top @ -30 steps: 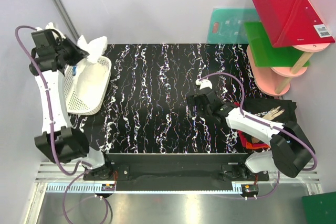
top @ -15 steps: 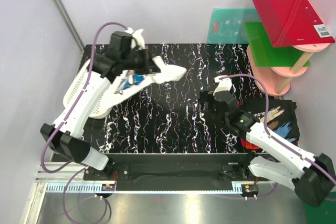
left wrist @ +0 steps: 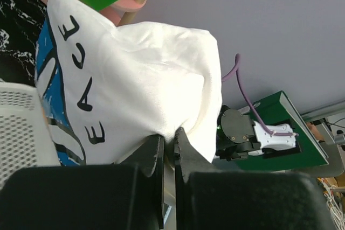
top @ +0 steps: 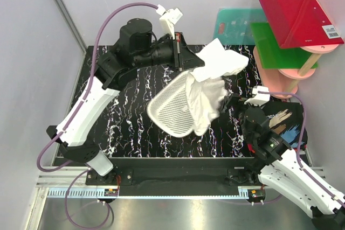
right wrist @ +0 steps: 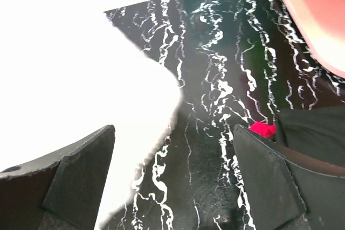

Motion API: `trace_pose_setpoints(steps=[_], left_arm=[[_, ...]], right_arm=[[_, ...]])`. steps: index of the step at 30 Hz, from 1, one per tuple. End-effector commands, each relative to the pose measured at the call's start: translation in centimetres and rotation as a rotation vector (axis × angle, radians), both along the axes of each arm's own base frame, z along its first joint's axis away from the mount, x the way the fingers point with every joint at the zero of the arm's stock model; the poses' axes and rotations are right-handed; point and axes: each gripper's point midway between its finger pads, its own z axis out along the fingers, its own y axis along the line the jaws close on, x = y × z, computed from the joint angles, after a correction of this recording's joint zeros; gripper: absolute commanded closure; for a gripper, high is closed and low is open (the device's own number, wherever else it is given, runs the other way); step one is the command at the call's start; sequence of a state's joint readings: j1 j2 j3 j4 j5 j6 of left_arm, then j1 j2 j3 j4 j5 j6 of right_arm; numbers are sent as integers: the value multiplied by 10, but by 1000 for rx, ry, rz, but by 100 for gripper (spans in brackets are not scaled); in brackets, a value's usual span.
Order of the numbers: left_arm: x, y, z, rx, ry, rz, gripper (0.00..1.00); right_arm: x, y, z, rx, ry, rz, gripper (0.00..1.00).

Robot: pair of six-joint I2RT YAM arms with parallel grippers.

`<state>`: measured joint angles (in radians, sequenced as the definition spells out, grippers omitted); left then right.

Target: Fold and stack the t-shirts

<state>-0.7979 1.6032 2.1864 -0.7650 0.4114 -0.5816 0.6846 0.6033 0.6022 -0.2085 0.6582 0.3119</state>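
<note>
Black marbled table [top: 124,117] is shown with the white t-shirt [top: 215,71] pinched in the closed left gripper [left wrist: 168,137] and hung above the middle, a mesh basket [top: 172,109] tilted against it. The right gripper [right wrist: 173,133] is held wide and empty near the black t-shirt [top: 283,117], which lies at the right edge with a red t-shirt [right wrist: 263,129] showing beside it. The white one is judged left to be spread, folded and stacked.

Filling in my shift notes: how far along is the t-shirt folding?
Done: the black t-shirt lies flat at the right edge of the table, a red t-shirt peeking out beside it. In hand: the left gripper is shut on the white t-shirt, lifted over the mesh basket. Left: folding and stacking it; the right gripper is open and empty.
</note>
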Motion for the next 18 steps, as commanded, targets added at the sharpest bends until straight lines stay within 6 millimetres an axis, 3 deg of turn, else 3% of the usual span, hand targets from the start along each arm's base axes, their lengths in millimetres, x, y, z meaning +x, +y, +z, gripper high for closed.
trace_pose_setpoints(steps=[1, 6, 11, 15, 16, 18], left_arm=[[-35, 30, 75, -200, -166, -17, 100], [-40, 48, 79, -208, -201, 31, 100], [-48, 70, 106, -238, -273, 88, 100], [-41, 93, 104, -150, -292, 196, 100], [-41, 102, 107, -143, -302, 234, 100], [-28, 121, 97, -82, -309, 349, 100]], right_arm=[[-1, -13, -1, 10, -7, -76, 2], [1, -14, -1, 4, -4, -88, 2], [5, -26, -11, -30, 29, -182, 4], [17, -24, -25, -94, 85, -234, 31], [20, -19, -29, -104, 102, -221, 58], [32, -7, -37, -141, 148, -207, 96]])
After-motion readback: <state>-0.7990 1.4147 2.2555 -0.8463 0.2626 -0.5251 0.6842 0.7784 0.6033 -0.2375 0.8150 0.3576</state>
